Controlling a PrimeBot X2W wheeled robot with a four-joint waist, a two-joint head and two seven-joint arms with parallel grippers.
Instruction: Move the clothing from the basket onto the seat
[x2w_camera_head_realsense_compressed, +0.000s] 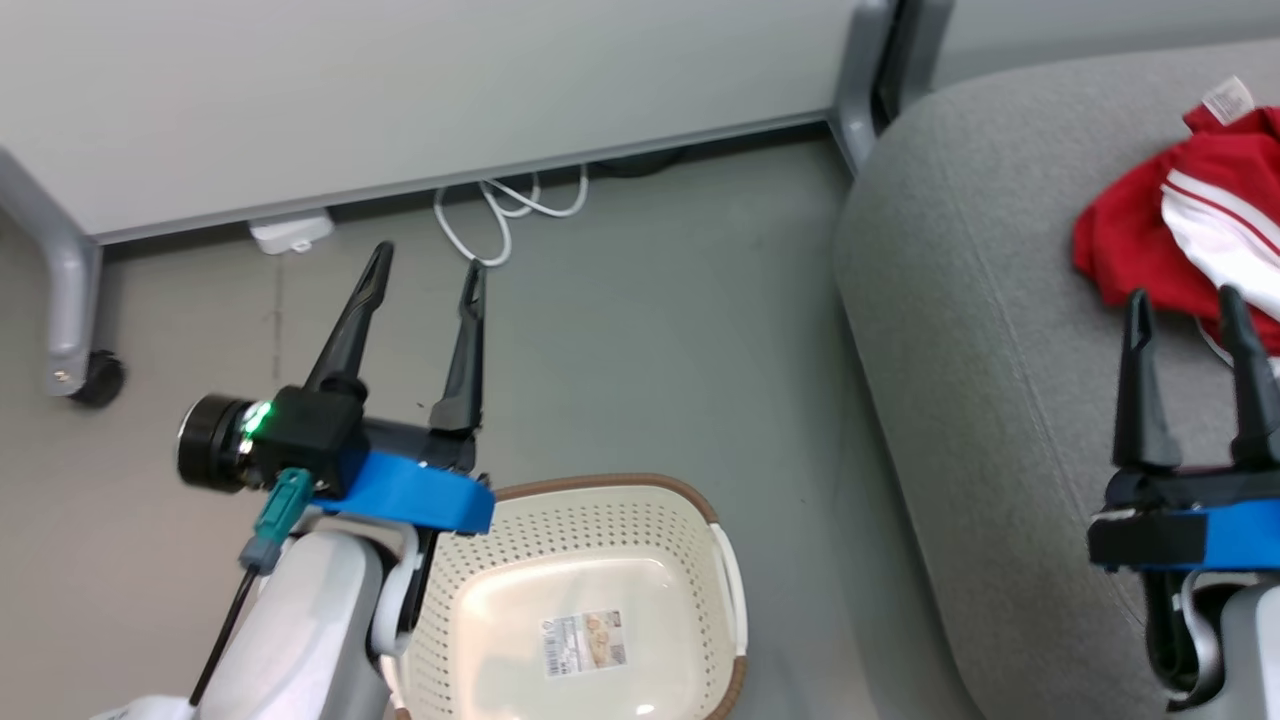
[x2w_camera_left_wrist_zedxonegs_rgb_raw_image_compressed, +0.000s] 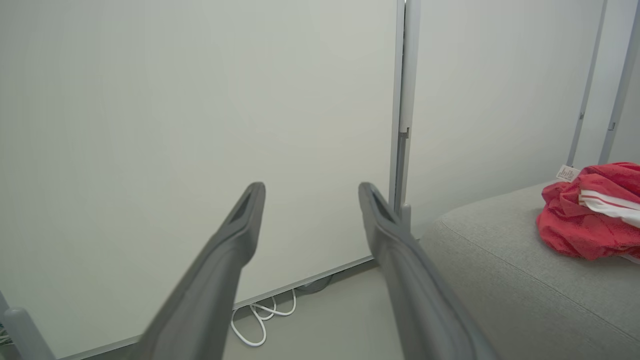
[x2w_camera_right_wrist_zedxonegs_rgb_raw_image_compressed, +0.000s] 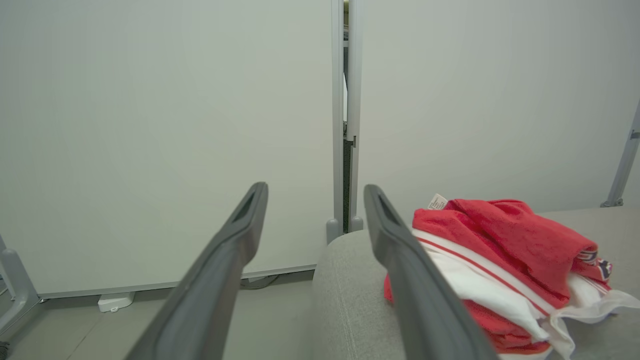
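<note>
While the basket (x2w_camera_head_realsense_compressed: 600, 484) sits at the bottom centre of the head view with its labelled base bare, you'll find the clothing (x2w_camera_head_realsense_compressed: 1130, 235) heaped at the upper right on the seat (x2w_camera_head_realsense_compressed: 980, 330). Its white stripes slant down toward the right edge, tag end uppermost. Your left gripper (x2w_camera_head_realsense_compressed: 429, 258) and right gripper (x2w_camera_head_realsense_compressed: 1183, 294) point up the frame, fingers spread, holding nothing.

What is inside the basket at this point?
The basket holds no visible clothing: its base is bare apart from a paper label. The clothing lies on the seat. The left forearm covers the basket's left corner, so that part is unseen.
</note>
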